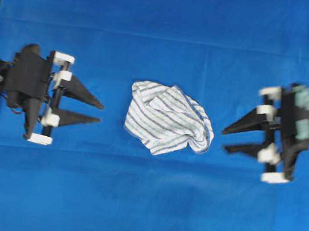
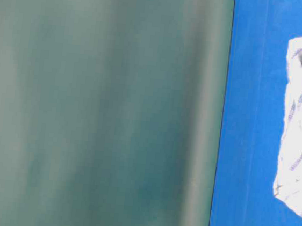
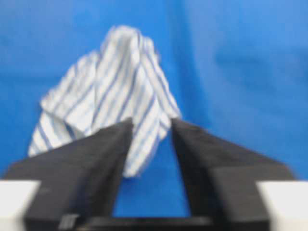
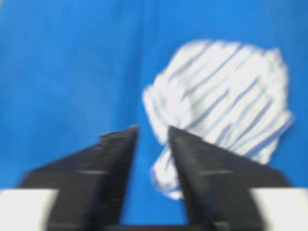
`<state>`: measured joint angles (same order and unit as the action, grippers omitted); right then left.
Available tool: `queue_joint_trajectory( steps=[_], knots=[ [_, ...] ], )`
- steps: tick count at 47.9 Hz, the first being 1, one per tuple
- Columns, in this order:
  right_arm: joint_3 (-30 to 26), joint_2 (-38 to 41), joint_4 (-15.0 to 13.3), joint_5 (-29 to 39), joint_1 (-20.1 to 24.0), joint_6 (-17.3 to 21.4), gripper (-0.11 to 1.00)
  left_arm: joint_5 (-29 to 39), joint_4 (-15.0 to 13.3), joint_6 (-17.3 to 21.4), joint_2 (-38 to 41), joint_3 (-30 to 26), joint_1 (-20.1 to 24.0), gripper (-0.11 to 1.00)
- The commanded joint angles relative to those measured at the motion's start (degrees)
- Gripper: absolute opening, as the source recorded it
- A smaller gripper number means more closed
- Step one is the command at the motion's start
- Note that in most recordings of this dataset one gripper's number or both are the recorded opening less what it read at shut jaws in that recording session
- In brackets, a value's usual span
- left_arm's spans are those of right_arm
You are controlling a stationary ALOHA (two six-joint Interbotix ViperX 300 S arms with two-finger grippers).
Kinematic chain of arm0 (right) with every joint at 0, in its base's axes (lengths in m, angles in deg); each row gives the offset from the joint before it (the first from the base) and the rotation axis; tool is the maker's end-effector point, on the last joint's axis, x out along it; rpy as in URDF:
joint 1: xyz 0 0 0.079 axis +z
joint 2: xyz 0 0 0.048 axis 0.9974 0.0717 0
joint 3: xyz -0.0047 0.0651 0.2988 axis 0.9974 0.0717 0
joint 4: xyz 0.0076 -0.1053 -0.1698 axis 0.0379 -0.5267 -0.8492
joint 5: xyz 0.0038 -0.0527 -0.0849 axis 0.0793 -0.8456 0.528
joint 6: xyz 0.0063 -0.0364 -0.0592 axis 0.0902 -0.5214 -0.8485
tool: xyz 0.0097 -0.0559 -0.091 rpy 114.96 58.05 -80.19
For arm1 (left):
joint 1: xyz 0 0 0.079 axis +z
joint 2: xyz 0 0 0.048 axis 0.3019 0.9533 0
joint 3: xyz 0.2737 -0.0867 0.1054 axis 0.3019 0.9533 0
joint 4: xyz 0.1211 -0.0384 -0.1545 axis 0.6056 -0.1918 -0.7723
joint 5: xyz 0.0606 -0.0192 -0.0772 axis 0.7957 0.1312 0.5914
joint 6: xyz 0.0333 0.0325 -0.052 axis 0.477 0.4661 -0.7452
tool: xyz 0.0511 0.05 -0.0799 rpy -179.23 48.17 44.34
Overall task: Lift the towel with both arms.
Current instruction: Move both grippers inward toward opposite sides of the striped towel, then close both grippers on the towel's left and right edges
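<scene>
Towel sits crumpled in a heap on the blue table covering, untouched so far. Left gripper is off one side of the towel, right gripper off the other, both near it with jaws spread and nothing pinched. Looks like the approach step; next, each probably needs to reach an edge of the towel and clamp.
</scene>
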<state>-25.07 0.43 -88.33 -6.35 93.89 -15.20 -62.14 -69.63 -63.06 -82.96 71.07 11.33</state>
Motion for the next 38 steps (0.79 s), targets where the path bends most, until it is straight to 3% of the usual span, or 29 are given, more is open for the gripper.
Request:
queue_joint_trajectory(
  steps=[1,4,10,22,38],
  knots=[
    [-3.52,4.66,0.18,2.2,0.79,0.35,0.56,1.14,0.0,0.09,3.34,-2.81,-0.62,0.42],
    [-5.19,8.09,0.18,3.78,0.88,0.97,0.66,2.55,0.0,0.18,5.63,-3.87,-0.79,0.63],
    [-8.35,15.12,0.18,5.45,0.7,2.2,0.62,4.83,0.0,0.26,10.2,-6.24,-0.79,0.89],
    [-11.6,23.73,0.18,3.6,-1.32,3.34,0.63,4.04,0.0,0.26,19.78,-9.93,0.62,0.9],
    [-11.78,27.16,0.18,0.97,-2.64,3.34,0.62,3.6,0.0,1.05,29.44,-14.33,1.67,0.89]
  ],
)
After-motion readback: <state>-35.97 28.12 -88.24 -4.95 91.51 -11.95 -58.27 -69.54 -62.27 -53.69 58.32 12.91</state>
